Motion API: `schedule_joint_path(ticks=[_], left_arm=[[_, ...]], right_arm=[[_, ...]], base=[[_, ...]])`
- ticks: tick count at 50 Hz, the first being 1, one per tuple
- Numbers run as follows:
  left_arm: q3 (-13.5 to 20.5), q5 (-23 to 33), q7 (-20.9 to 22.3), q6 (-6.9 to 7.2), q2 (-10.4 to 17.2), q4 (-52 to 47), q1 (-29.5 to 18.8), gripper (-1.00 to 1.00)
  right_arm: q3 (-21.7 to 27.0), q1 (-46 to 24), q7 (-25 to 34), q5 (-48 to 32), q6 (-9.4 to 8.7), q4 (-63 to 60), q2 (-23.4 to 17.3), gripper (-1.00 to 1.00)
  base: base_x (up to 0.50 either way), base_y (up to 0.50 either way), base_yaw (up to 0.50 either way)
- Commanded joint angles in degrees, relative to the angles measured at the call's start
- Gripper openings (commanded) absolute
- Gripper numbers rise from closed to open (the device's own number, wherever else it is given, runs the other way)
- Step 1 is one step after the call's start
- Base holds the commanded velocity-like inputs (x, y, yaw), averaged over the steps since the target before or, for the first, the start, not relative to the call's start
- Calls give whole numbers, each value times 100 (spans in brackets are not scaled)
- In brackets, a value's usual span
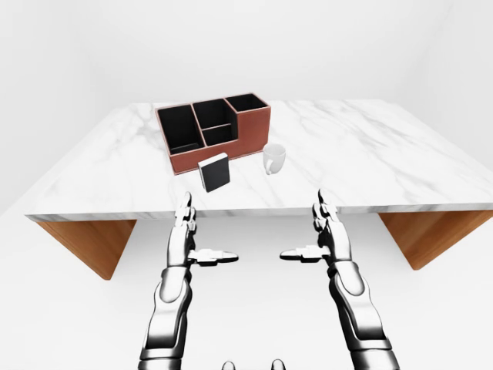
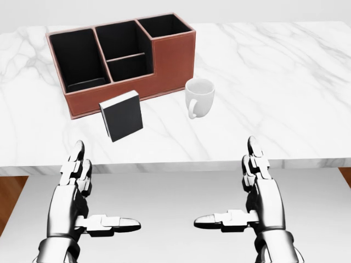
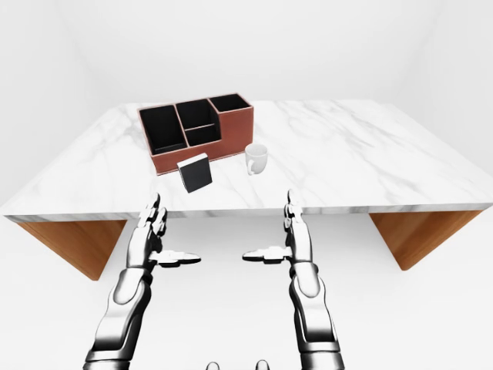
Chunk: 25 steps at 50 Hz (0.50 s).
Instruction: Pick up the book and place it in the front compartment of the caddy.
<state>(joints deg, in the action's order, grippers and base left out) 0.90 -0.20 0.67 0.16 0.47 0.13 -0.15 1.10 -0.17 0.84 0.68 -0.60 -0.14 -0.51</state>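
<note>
head view: the book (image 2: 121, 115) stands upright on the table (image 2: 285, 82), just near of the caddy (image 2: 123, 60), a mug (image 2: 198, 97) to its right. a clumsy reach could topple it or knock the mug.

eye views: left hand (image 1: 185, 239) and right hand (image 1: 327, 235), fingers spread, empty, hover short of the table edge, book beyond the left hand.

A small black book (image 2: 122, 115) with a pale top edge stands upright, slightly tilted, just below the reddish-brown caddy (image 2: 164, 60), whose black-lined compartments sit open on the marble.
</note>
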Motion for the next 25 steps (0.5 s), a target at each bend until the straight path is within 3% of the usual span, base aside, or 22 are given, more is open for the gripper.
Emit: schedule_joint_path(ticks=[1, 3, 8, 9, 11, 14, 16, 20, 25], left_arm=[[163, -18, 87, 64, 85, 11, -41, 100], [167, -26, 91, 167, 88, -118, -20, 100], [177, -32, 107, 220, 89, -226, 16, 100], [180, -40, 109, 340, 91, -372, 31, 100], [182, -41, 112, 403, 90, -454, 44, 100], [188, -44, 123, 387, 89, -463, 53, 100], [194, -51, 124, 484, 93, -600, 47, 100], [232, -72, 147, 484, 109, -809, 66, 100], [295, -106, 172, 484, 131, -1205, 80, 100]], right_arm=[[194, -12, 139, 147, -187, -108, -87, 100], [180, -12, 168, 140, -187, -91, -93, 100], [138, 10, 215, 82, -207, -109, -92, 100], [120, 37, 239, 77, -239, -175, -88, 100], [109, 62, 251, 66, -297, -265, -83, 100], [112, 63, 277, 66, -299, -283, -84, 100], [100, 79, 298, 56, -323, -330, -81, 100], [81, 102, 323, 39, -430, -474, -76, 100], [76, 150, 360, 35, -440, -719, -73, 100]], base=[[0, 0, 0], [0, 0, 0], [0, 0, 0], [0, 0, 0], [0, 0, 0], [0, 0, 0], [0, 0, 0], [0, 0, 0], [0, 0, 0]])
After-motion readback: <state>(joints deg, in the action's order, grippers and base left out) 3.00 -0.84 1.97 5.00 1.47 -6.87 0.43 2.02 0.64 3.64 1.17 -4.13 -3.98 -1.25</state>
